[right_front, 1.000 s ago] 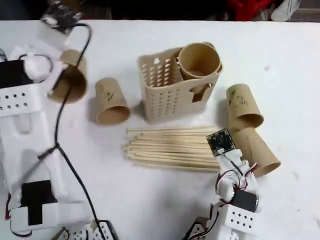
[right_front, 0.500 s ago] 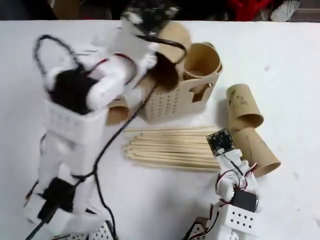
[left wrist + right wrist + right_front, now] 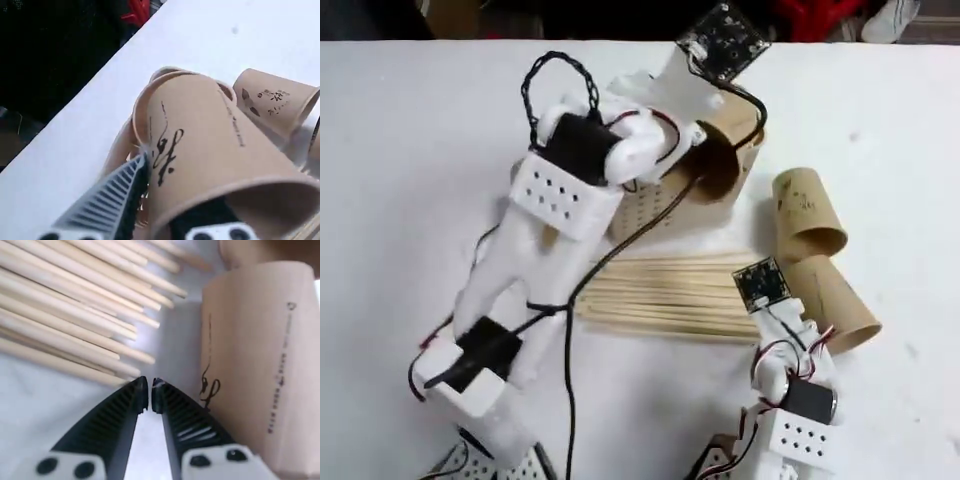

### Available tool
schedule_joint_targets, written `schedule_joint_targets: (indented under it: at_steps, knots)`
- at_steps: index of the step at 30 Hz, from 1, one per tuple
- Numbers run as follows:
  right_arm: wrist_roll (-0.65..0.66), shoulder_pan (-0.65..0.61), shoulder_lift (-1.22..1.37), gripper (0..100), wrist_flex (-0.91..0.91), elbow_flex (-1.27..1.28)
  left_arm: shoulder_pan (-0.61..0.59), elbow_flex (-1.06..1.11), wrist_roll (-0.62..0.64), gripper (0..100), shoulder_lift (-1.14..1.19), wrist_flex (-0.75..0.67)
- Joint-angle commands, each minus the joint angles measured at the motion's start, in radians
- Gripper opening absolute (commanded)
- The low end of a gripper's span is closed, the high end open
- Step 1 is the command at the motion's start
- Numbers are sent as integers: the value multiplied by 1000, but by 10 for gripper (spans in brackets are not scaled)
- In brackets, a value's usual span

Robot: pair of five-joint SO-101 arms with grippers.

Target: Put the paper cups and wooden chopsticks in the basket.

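The left pincer holds a paper cup by its wall: one ribbed finger presses on the outside and the other finger is inside the mouth of the cup. The cup is tilted, with its open mouth toward the near side, and in the high view it hangs over the right part of the basket. Close behind the held cup the rim of a further cup shows; I cannot tell if the two touch. The left arm reaches from the near left of the desk across to the basket, and it covers the left side of the basket.

The right pincer is empty, and its two jaws are nearly together, with only a thin gap at the tips. It is low over the desk at the near right. The right ends of the wooden chopsticks lie just to its left, and a lying cup is just to its right, close to the jaw. I cannot tell if this cup touches the jaw.

The chopsticks lie in a loose bundle on the desk, just in front of the basket, and they point left to right. The lying cup rests on its side at the right end of the bundle. A fourth cup lies just beyond it, to the right of the basket, also on its side.
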Motion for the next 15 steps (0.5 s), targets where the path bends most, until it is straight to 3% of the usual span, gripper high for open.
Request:
schedule_joint_targets:
  at_steps: [1, 15]
  knots:
    - [6, 16, -5, 28, -21, 3, 15, -37, 15, 123, -2, -35]
    - [6, 16, -5, 28, -21, 3, 15, -37, 17, 124, -2, -207]
